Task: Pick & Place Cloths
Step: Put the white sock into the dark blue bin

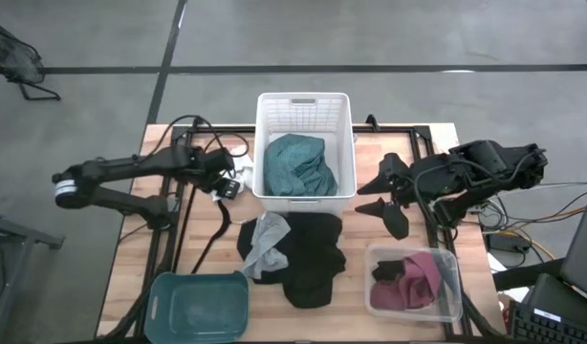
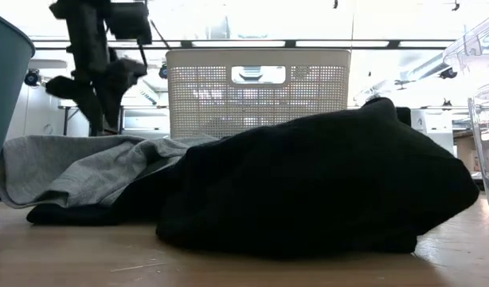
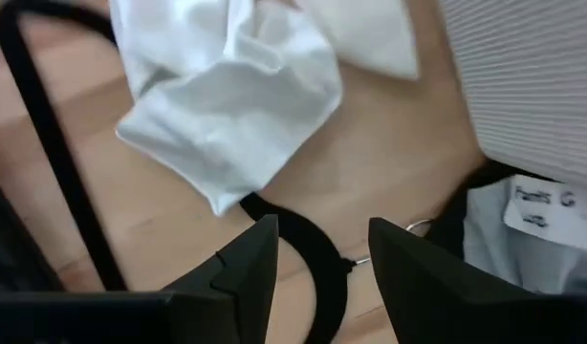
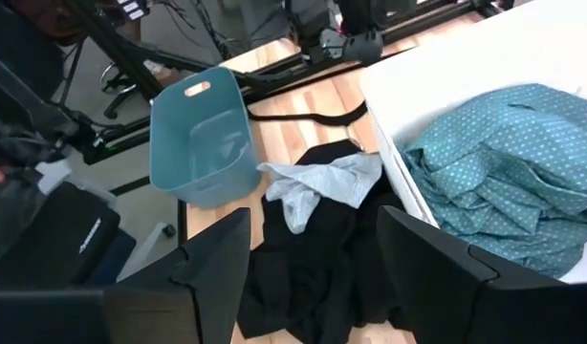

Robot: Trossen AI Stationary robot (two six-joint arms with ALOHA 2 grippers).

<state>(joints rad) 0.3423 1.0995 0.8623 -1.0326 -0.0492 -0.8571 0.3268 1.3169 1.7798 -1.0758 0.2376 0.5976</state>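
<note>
A teal-green cloth [image 1: 298, 164] [image 4: 494, 191] lies bunched inside the white basket. In front of the basket, a light grey cloth [image 1: 265, 239] [image 2: 77, 167] [image 4: 322, 186] rests on a heap of black cloths [image 1: 308, 256] [image 2: 324, 183] [image 4: 313, 268] on the table. A maroon cloth [image 1: 418, 279] fills the clear tray. A small white cloth [image 1: 228, 189] [image 3: 227, 96] lies on the table left of the basket. My left gripper [image 1: 224, 178] [image 3: 317, 253] [image 2: 101, 84] is open just beside it, above the table. My right gripper [image 1: 381, 196] [image 4: 313, 258] is open, right of the basket, touching nothing.
The white slatted basket [image 1: 305, 103] [image 2: 256, 92] stands at the table's far middle. A teal tray [image 1: 198, 304] [image 4: 198, 134] sits at the near left, the clear tray [image 1: 446, 287] at the near right. A black strap [image 1: 217, 225] [image 3: 313, 248] lies under my left gripper.
</note>
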